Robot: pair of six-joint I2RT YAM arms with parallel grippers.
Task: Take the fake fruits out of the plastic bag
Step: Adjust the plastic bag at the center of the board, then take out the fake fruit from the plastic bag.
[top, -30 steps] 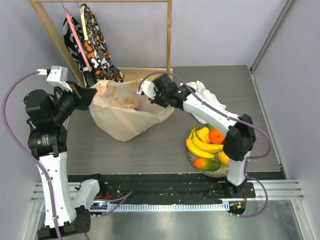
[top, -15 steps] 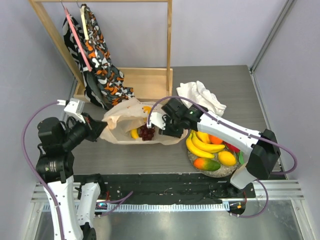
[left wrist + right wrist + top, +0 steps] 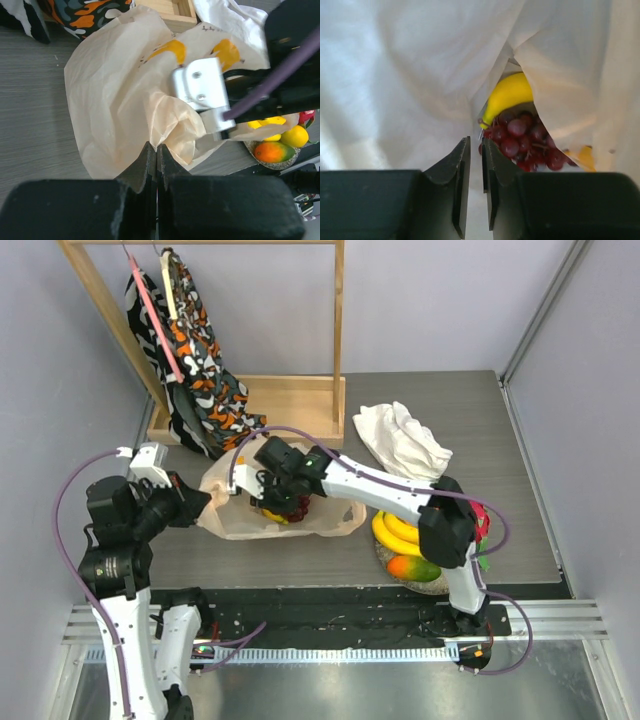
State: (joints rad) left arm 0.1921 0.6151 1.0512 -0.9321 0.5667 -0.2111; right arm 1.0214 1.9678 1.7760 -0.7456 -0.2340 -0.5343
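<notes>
Grey surface [image 3: 300, 552] carrying plastic bag [image 3: 225, 515]. Left gripper [image 3: 154, 148] clamping bag edge. Right gripper [image 3: 476, 145] sitting inside bag, fingers nearly together, gripping nothing. Grapes [image 3: 520, 137] and banana [image 3: 507, 92] lying just ahead-right of its tips. Step: picking fruit. Next move likely needing wider jaws, shifting right onto grapes.

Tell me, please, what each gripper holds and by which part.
The left gripper pinches the bag by its left edge. The right gripper, beside the grapes: nothing.

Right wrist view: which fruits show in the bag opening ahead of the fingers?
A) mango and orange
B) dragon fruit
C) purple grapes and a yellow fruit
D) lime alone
C: dark grapes lie against a yellow fruit inside the folds of the plastic bag.
</notes>
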